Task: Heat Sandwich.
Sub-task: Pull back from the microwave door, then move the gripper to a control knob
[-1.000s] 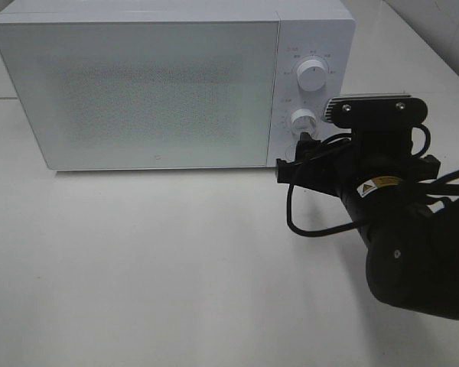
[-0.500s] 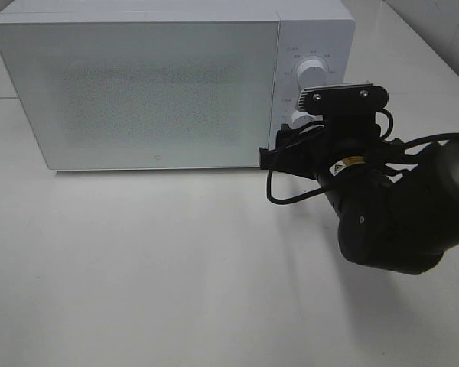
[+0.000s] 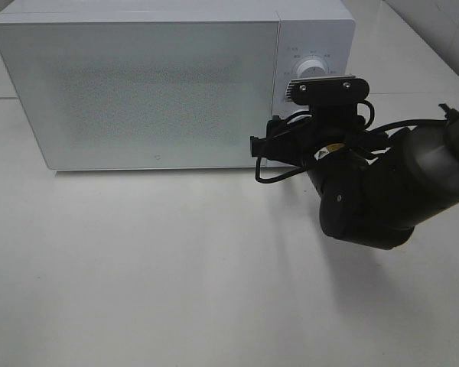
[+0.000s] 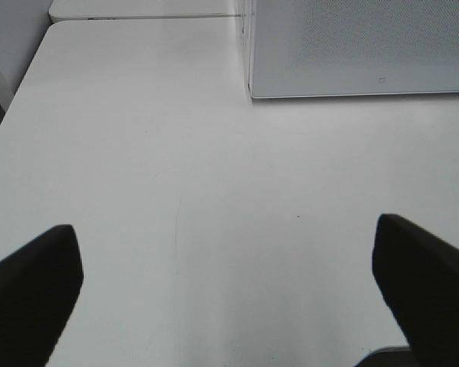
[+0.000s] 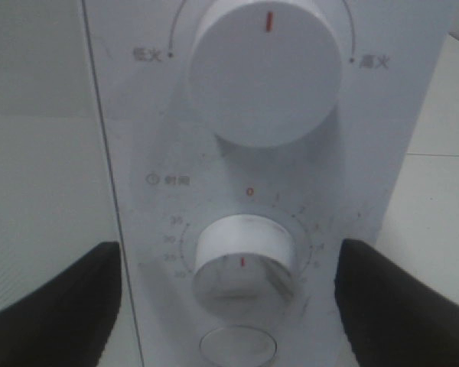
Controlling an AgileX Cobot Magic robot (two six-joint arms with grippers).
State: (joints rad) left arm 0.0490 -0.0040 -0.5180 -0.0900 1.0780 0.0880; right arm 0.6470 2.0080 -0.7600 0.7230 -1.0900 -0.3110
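Observation:
The sandwich is out of view. The white microwave (image 3: 138,92) stands at the back of the table with its door closed. My right gripper (image 5: 229,260) is open and faces the control panel, with one dark finger (image 5: 53,306) on each side of the lower timer knob (image 5: 245,264) and neither touching it. In the exterior high view the right arm (image 3: 367,191) hides that knob, and only the upper knob (image 3: 314,69) shows. My left gripper (image 4: 226,229) is open over bare white tabletop, holding nothing, with the microwave's front lower corner (image 4: 252,92) ahead of it.
The upper power knob (image 5: 264,73) has its red mark pointing straight up. A round button (image 5: 237,348) sits below the timer knob. White table (image 3: 138,260) stretches in front of the microwave. The table's edge (image 4: 8,99) shows in the left wrist view.
The right arm has moved left and in toward the microwave's control panel, now covering the lower knob in the exterior high view. The door stays closed.

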